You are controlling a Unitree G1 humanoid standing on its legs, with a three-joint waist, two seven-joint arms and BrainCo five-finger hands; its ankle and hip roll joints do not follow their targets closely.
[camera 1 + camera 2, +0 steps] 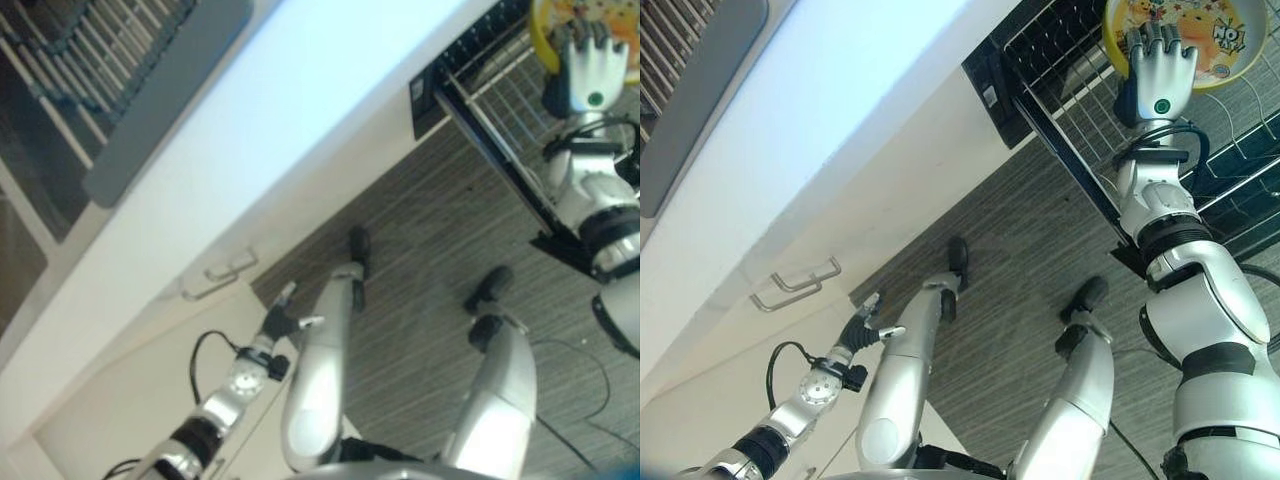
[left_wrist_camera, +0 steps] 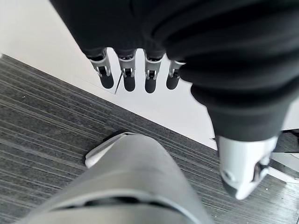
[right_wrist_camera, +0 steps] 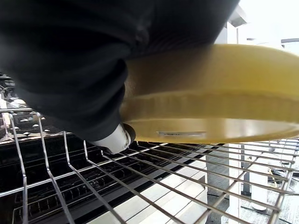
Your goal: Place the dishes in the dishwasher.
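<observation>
The yellow cartoon-printed bowl [image 1: 1188, 45] sits in the pulled-out wire dishwasher rack [image 1: 1080, 95], being released at its near rim by the right hand [image 1: 1160, 75], whose fingers [image 1: 1164, 38] reach fairly straight over the rim into the bowl. It looks like stiff, light plastic: unlikely to break, but smooth, so the rim is the sensible place to hold it. The left hand [image 1: 868, 318] hangs low beside the white cabinet [image 1: 790, 200] under the counter [image 1: 300, 90], fingers loosely straight, holding nothing.
</observation>
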